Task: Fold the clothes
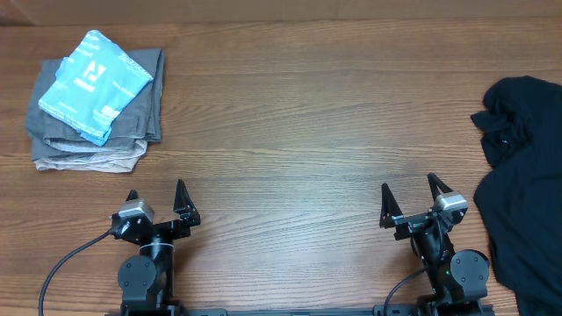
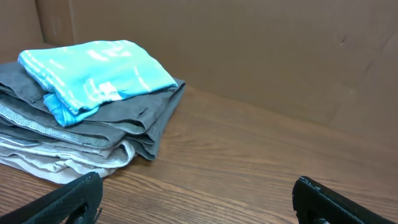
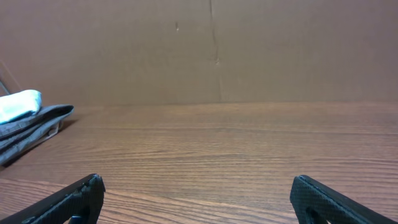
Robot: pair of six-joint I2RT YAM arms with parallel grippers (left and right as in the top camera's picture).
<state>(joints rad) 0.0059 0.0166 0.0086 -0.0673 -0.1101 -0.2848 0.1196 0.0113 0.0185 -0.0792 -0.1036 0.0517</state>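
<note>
A stack of folded clothes lies at the far left of the table: a light blue piece on top of grey and pale pieces. It shows in the left wrist view and at the left edge of the right wrist view. A crumpled black garment lies unfolded at the right edge. My left gripper is open and empty near the front edge; its fingers frame bare wood. My right gripper is open and empty near the front right, left of the black garment.
The wooden table spans the view. A brown cardboard wall stands along the far edge. Black cables run from both grippers at the front edge.
</note>
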